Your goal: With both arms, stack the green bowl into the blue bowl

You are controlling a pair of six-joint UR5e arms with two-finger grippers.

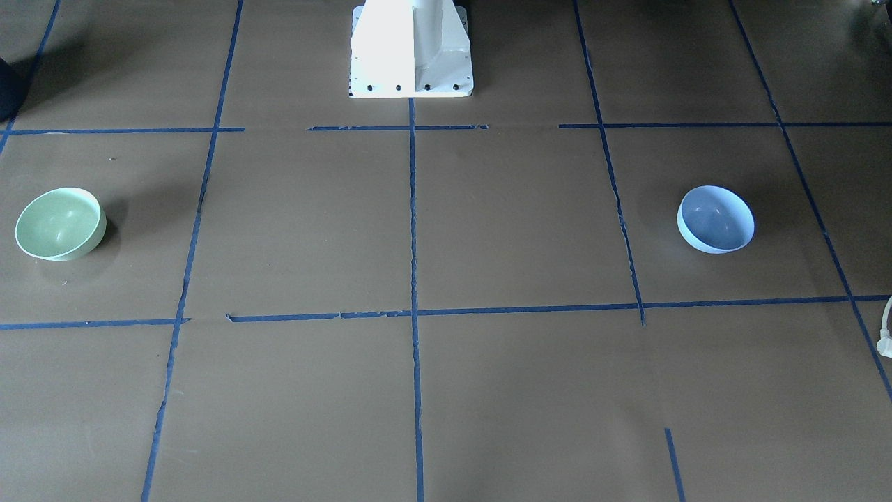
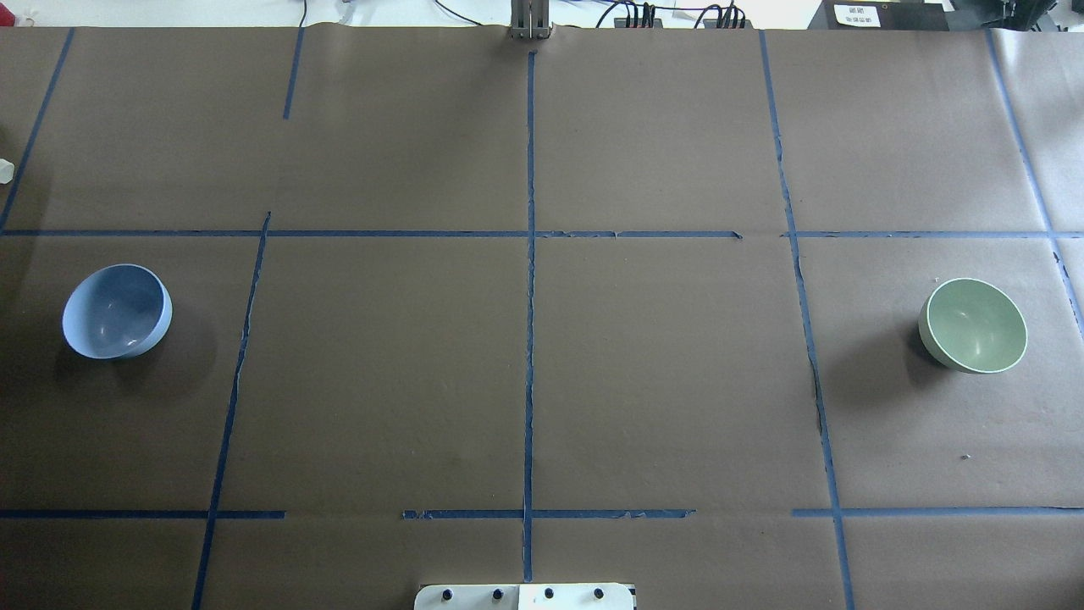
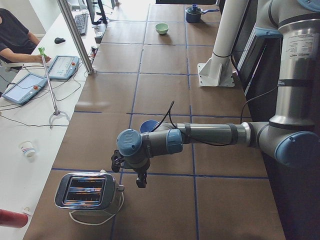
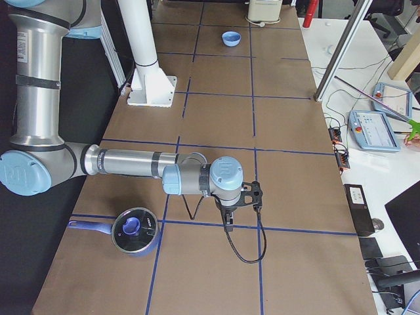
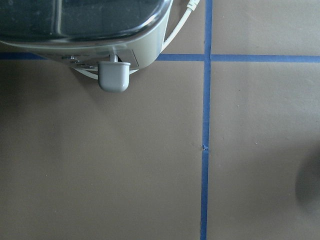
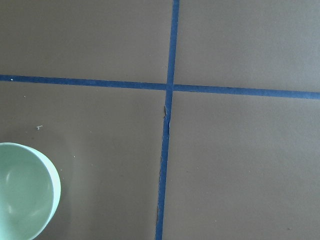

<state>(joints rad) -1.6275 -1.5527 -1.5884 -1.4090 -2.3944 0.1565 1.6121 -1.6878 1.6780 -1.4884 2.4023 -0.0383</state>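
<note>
1. My left hand (image 3: pixel 141 181) hangs fingers down over the desk (image 2: pixel 381 381), just beside the toaster (image 3: pixel 87 191) at my left end. It shows only in the left side view, and it is wide open. I see nothing in it.
2. My left wrist camera looks straight down on brown paper and a crossing of blue tape (image 5: pixel 206 150). The toaster's grey lever knob (image 5: pixel 114 76) sits at the top of that view. None of my fingers appear there.
3. My right hand (image 4: pixel 228 222) also points down, over a tape line near the blue pot (image 4: pixel 134 231) with its lid on. It shows only in the right side view, and it is wide open too. Nothing visible is in its grip.
4. The green bowl (image 2: pixel 974 325) stands upright on the desk at my right side, mouth up. Its rim comes into the lower left corner of my right wrist view, so it lies near that hand but apart from it.
5. The blue bowl (image 2: pixel 117 311) stands upright at my left side, well apart from the green one. The white pedestal (image 1: pixel 411 49) and the middle tape line lie between them.
6. In the left side view my left arm (image 3: pixel 210 134) stretches across in front of the blue bowl and covers part of it.
7. Neither hand touches either bowl, and the bowls are not yet stacked.
</note>
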